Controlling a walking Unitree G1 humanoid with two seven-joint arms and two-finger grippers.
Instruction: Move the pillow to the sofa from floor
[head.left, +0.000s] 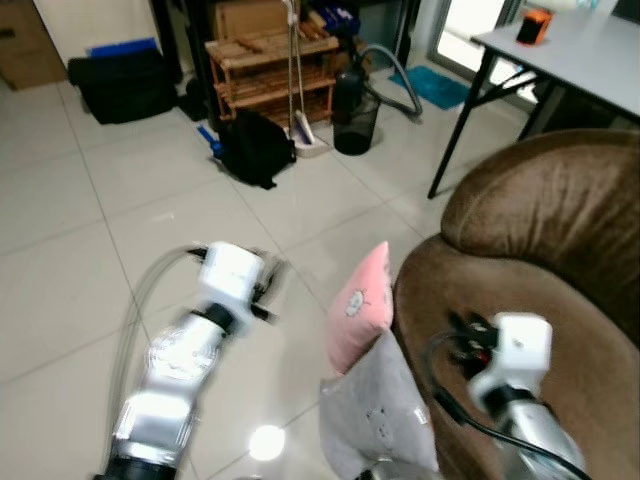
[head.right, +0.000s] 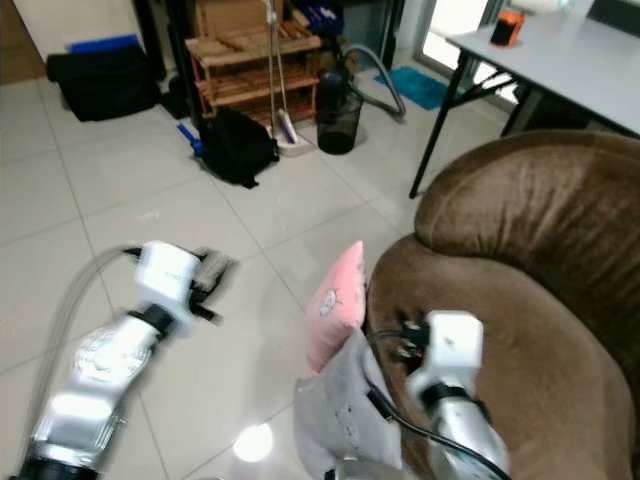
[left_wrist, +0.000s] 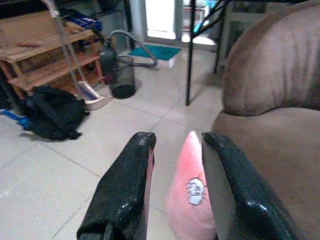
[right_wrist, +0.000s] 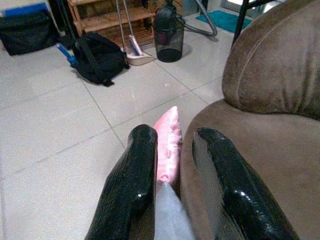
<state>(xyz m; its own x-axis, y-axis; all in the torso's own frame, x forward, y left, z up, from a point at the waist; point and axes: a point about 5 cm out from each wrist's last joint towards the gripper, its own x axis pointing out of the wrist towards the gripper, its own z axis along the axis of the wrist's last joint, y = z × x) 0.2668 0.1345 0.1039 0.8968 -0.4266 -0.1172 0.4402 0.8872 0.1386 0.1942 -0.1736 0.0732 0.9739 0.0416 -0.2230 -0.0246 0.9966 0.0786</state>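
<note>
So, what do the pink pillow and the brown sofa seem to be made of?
The pink pillow looks like soft matte woven fabric: its edge ends in a pinched seam and a small printed figure sits on its face. The brown sofa seems to be suede-like microfibre or velour: light and dark brushed streaks, rounded padded folds.

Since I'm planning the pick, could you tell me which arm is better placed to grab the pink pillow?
Probably the right: the right claw is open and is over the sofa seat, to the right of the pink pillow. The left claw hangs farther off.

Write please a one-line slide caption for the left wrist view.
Open left gripper frames the upright pink pillow leaning against the brown sofa.
</note>
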